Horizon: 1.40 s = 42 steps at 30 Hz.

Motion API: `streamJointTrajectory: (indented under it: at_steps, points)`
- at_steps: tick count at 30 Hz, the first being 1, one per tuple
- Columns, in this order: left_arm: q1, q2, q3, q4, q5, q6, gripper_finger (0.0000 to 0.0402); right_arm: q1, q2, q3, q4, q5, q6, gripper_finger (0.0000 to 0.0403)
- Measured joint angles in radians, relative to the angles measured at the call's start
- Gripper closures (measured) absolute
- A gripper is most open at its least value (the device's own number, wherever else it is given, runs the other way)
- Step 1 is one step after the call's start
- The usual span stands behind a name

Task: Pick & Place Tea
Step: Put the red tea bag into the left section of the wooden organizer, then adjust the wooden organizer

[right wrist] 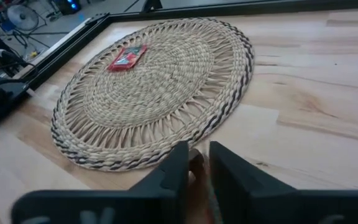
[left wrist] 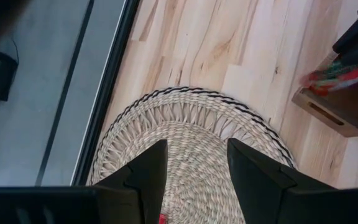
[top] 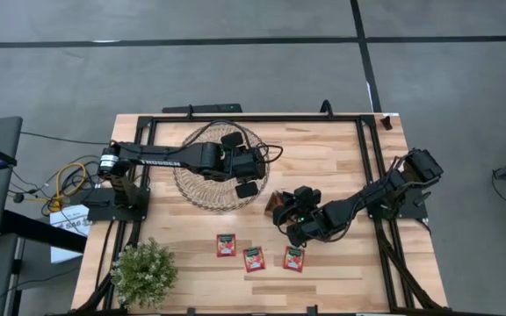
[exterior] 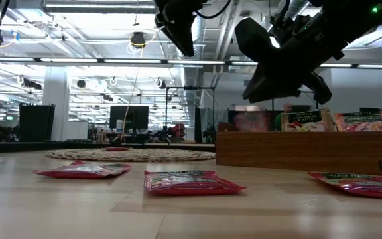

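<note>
Scanning left to right:
left gripper (top: 251, 164): over wicker mat (top: 202, 189), fingers (left wrist: 146, 177) partly open, holding nothing
mat sachet (right wrist: 127, 57): red, lying on the mat
table sachets (top: 254, 258): three red, in a row on bare wood
right gripper (top: 281, 208): at wooden tray (exterior: 304, 151), fingers narrow; grip unclear

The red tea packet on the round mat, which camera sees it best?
The right wrist view: the red packet lies in plain sight on the mat. The left wrist view shows a sliver; the low view a hint; the high view hides it.
</note>
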Motion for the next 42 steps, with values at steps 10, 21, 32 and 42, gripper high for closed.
streamJointTrajectory:
  at_steps: [10, 21, 32, 42]
  points:
    - [0.0, 0.0, 0.0, 0.0, 0.0, 0.001, 0.0242, 0.001, -0.003, 0.0, -0.001, 0.0, -0.001, 0.03]
    - [0.017, 0.011, -0.017, 0.039, 0.234, 0.001, 0.0242, 0.034, -0.106, 0.098, -0.222, -0.086, -0.112, 0.0328]
    - [0.103, 0.016, -0.285, 0.313, 0.386, 0.001, 0.0242, 0.266, -0.206, 0.12, -0.491, -0.357, 0.286, 0.0384]
    - [0.154, 0.016, -0.332, 0.529, 0.575, -0.018, 0.0242, 0.413, -0.122, 0.119, -0.525, -0.461, 0.577, 0.0401]
